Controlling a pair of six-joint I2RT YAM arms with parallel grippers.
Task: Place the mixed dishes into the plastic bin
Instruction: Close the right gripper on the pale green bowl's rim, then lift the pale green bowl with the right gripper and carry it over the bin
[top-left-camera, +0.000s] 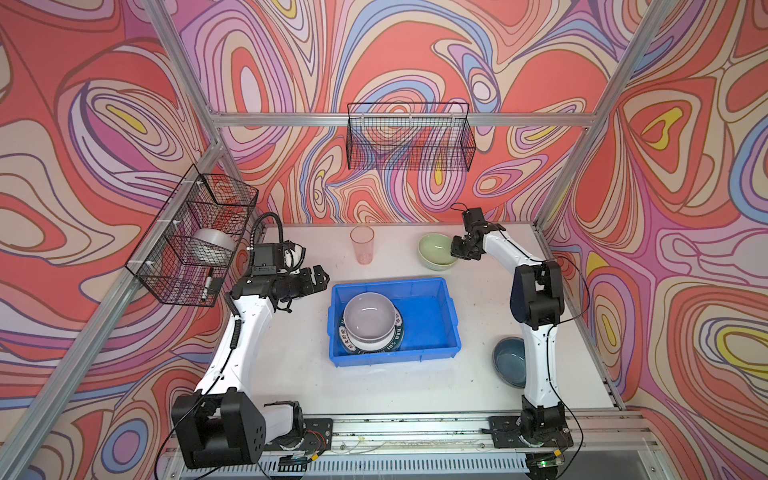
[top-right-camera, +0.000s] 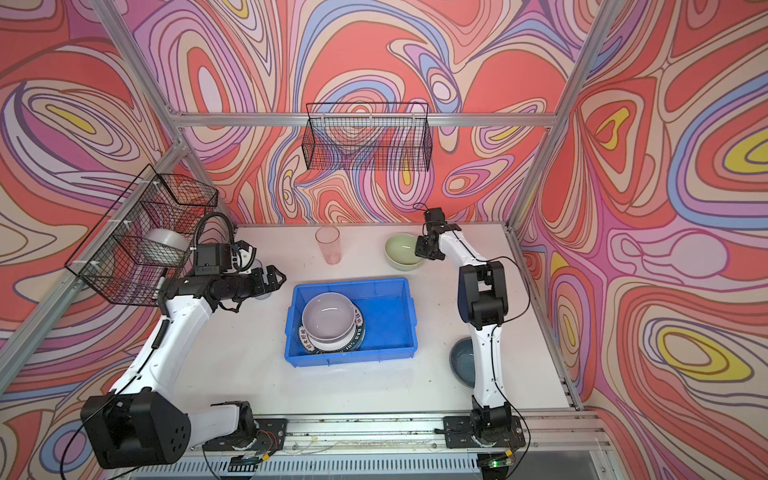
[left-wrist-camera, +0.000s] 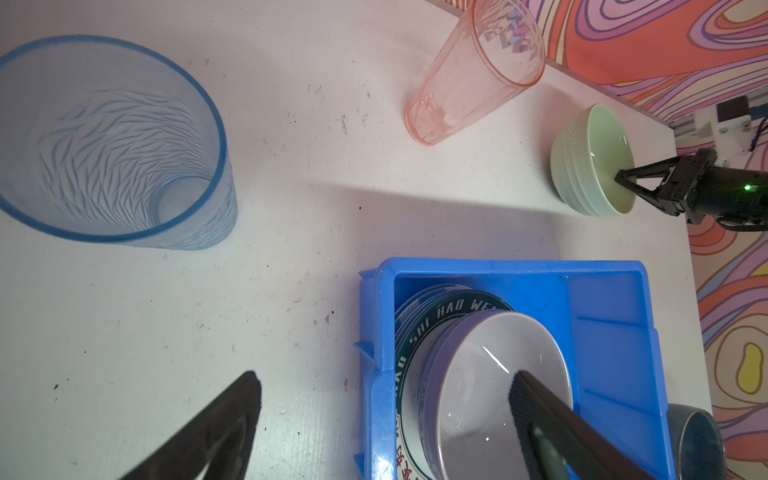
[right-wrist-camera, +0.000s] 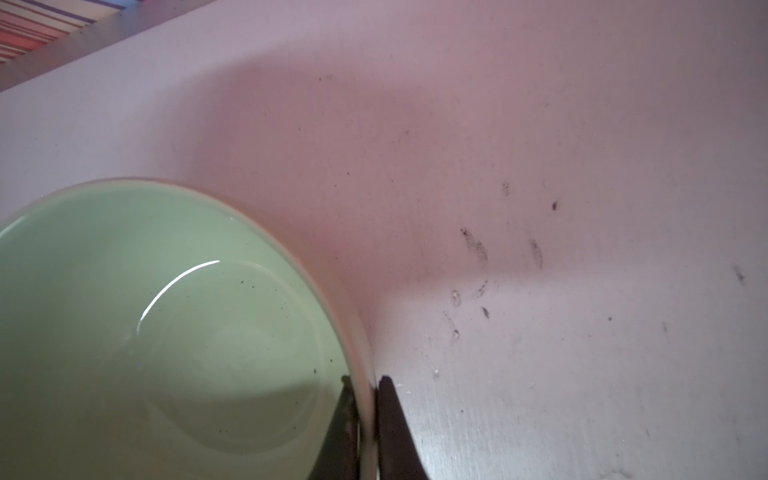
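Found right arm stretched toward the table's (top-left-camera: 291, 365) far right corner, forearm sloping down. Found right gripper (right-wrist-camera: 365, 380) clamped across the rim of the pale green bowl (top-left-camera: 436, 251), one finger inside, one outside. Bowl apparently seated on the table, well apart from the plastic bin (top-left-camera: 440, 328).

Found left arm bent at the elbow, left gripper (top-left-camera: 322, 277) angled down, spread wide, holding nothing, just beside the bin's left wall.

Counted three bowls:
- pale green
- grey bowl (top-left-camera: 369, 318), in the bin atop the lettered plate (top-left-camera: 397, 338)
- dark blue bowl (top-left-camera: 509, 359), on the table beside the right arm

Counted two upright tumblers on the table: pink tumbler (top-left-camera: 362, 245) and blue tumbler (left-wrist-camera: 112, 141).

Counted one plate for certain. Noted a striped edge beneath it, too unclear to call.
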